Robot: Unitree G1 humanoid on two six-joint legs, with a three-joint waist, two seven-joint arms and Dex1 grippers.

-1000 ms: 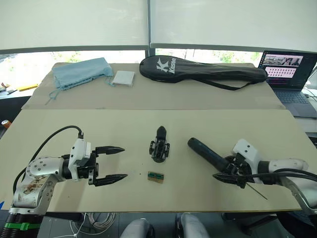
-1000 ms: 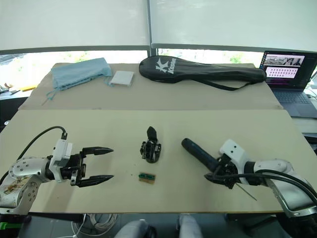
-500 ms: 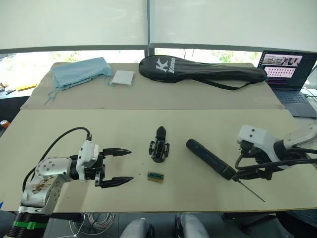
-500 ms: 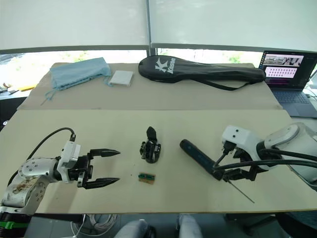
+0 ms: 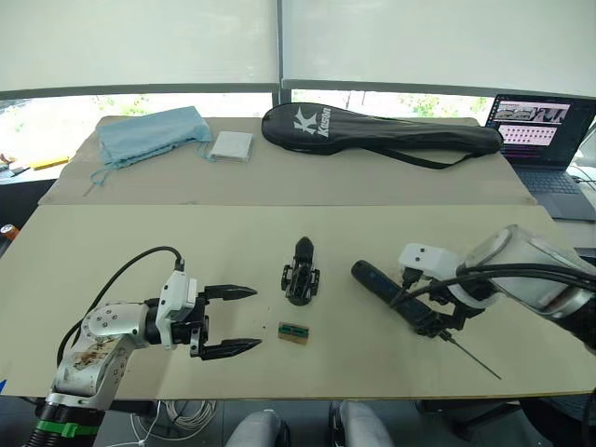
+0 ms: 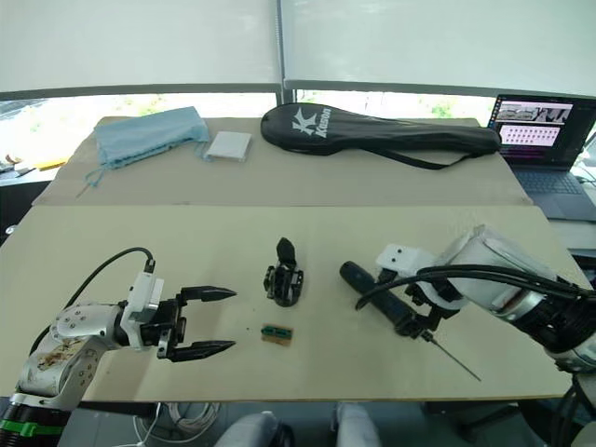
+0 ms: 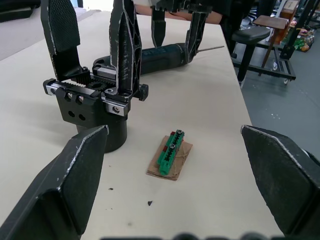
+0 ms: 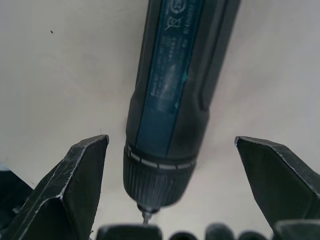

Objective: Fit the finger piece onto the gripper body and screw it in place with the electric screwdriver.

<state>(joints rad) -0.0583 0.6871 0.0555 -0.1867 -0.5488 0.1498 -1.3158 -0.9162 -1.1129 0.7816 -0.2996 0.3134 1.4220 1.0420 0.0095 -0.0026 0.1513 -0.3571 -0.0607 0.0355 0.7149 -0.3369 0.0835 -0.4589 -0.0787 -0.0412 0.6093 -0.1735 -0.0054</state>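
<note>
— Where is the right claw [image 8: 165, 220], and is it gripping anything?

— It hangs directly over the screwdriver [image 6: 377, 295], fingers spread wide on either side of the barrel near the bit end. The wrist view shows bare table between each finger and the tool, so it is open and holds nothing. The screwdriver lies flat on the table [image 5: 112, 242], its thin metal bit pointing toward the robot's near right and its butt end pointing toward the middle of the table.

— And the left claw [image 5: 240, 319]?

— Also open and empty. It rests low over the table on the robot's left, both black fingers pointing toward the centre with a wide gap between them.

— What is it pointing at?

— A small green-and-tan block [image 7: 170, 155] lies on the table just ahead of its fingertips. Slightly farther back stands the gripper body [image 7: 92, 107], upright on its rounded base, well apart from both claws, between the left claw and the screwdriver. Black pointed fingers stick up from its top; I cannot tell whether one of them is the finger piece.

— Anything else farther out?

— On the far table lie a light blue cloth [image 5: 152, 133], a small white pad [image 5: 231, 146] beside it, and a long black racket bag [image 5: 377, 135]. An open laptop [image 5: 542, 140] sits at the far right.
</note>
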